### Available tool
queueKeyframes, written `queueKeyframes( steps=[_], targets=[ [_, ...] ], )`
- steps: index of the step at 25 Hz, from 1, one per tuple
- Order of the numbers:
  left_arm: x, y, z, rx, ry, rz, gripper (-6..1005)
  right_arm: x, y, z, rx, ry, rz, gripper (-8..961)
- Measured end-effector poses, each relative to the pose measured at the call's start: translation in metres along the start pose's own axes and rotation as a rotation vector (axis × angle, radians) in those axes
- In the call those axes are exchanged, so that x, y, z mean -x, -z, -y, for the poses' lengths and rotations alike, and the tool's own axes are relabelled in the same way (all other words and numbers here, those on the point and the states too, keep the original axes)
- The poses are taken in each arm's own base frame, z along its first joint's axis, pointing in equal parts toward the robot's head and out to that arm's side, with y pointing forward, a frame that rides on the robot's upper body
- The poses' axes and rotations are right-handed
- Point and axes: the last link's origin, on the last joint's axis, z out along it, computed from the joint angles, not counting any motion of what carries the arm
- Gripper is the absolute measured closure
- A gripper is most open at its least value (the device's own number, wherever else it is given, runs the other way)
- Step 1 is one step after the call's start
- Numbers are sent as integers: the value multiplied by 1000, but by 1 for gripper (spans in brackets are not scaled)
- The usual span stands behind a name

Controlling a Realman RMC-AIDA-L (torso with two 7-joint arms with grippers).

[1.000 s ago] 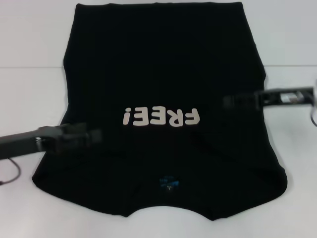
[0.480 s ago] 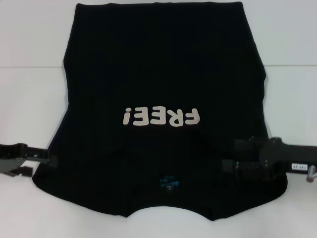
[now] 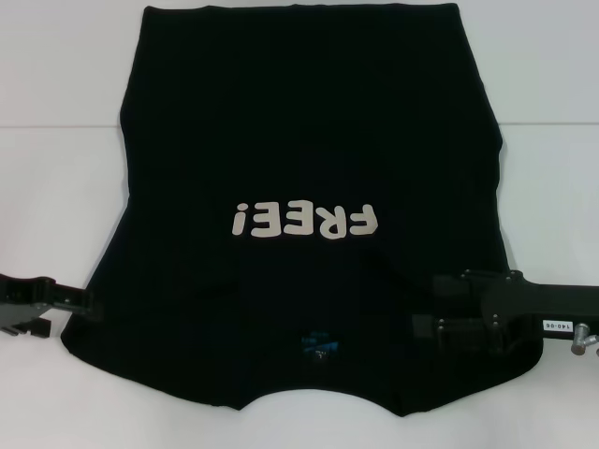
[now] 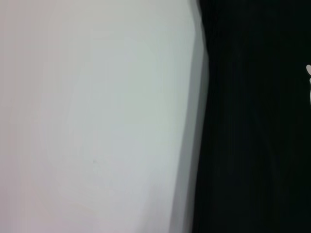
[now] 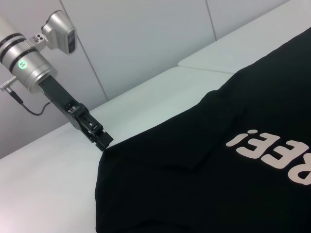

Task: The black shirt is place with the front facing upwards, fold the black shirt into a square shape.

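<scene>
Matt cloth, smooth table, metal and plastic arms

The black shirt point(image 3: 309, 140) is soft matt cloth with flat cream printed letters point(image 3: 305, 221). The white table point(image 3: 56, 187) looks smooth with a faint sheen. The left gripper point(image 5: 99, 138) is matt black plastic or metal on a satin silver metal wrist point(image 5: 29, 63). The right gripper point(image 3: 430, 313) looks matt black too.

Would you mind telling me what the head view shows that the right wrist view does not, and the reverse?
Only the head view shows the right gripper over the black shirt near its right sleeve, the blue neck label, and the shirt's whole outline. Only the right wrist view shows the left arm's silver wrist with a green light and the wall behind. Both show the left gripper at the shirt's left sleeve edge, the "FREE!" lettering and the white table.
</scene>
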Motion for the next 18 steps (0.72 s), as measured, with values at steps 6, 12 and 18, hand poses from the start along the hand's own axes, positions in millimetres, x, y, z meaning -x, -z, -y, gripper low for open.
queueKeyframes(
  steps=[6,12,18],
  targets=[
    [2,-5,-1,1,-5,2,101,0,0,-2,10,-6,1,76],
    [5,-11,-6,23,-6,16,103,-1,0,-3,19,-9,3,77],
    [7,-17,-12,40,-23,26,105,-1,0,-5,32,-11,5,88]
  ],
)
